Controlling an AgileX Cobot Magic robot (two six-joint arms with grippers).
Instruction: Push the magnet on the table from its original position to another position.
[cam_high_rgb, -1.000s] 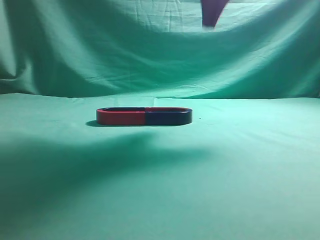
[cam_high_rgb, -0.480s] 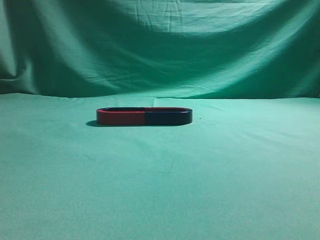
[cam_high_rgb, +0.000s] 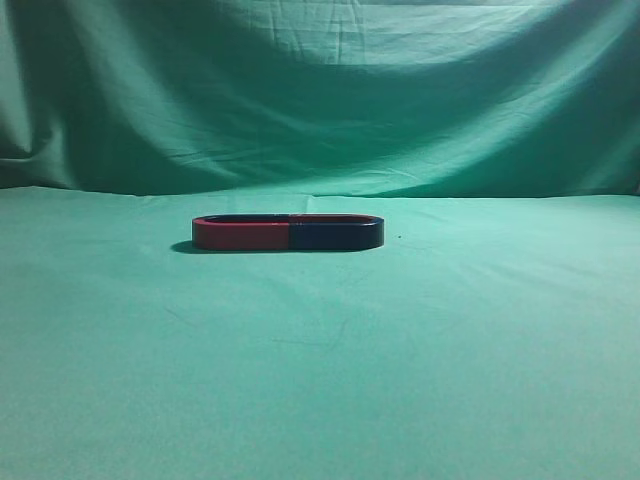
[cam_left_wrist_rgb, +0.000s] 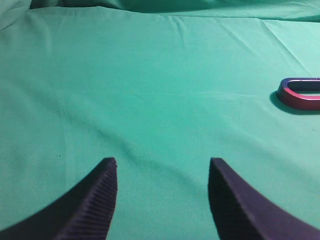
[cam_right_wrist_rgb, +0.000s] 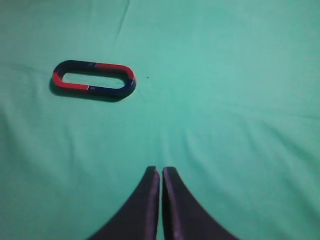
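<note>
The magnet (cam_high_rgb: 337, 236) lies flat on the green cloth table (cam_high_rgb: 320, 390), showing its navy-blue side with a thin red upper rim. Its open ends meet a red-sided U-shaped magnet (cam_high_rgb: 242, 236), and the two form one oval. In the right wrist view the magnet (cam_right_wrist_rgb: 116, 90) is the oval's right half and the red-sided one (cam_right_wrist_rgb: 67, 84) the left. My right gripper (cam_right_wrist_rgb: 160, 171) is shut and empty, well short of the oval and to its right. My left gripper (cam_left_wrist_rgb: 162, 162) is open and empty over bare cloth. Neither gripper shows in the exterior view.
The left wrist view shows only the rounded end of the red-sided magnet (cam_left_wrist_rgb: 300, 97) at the right edge. A green cloth backdrop (cam_high_rgb: 320, 100) rises behind the table. Wrinkles run across the cloth (cam_right_wrist_rgb: 210, 115).
One second ago a dark gripper tip hung at the top of the exterior view and cast a shadow on the cloth. Both are gone now. The magnets have not moved.
</note>
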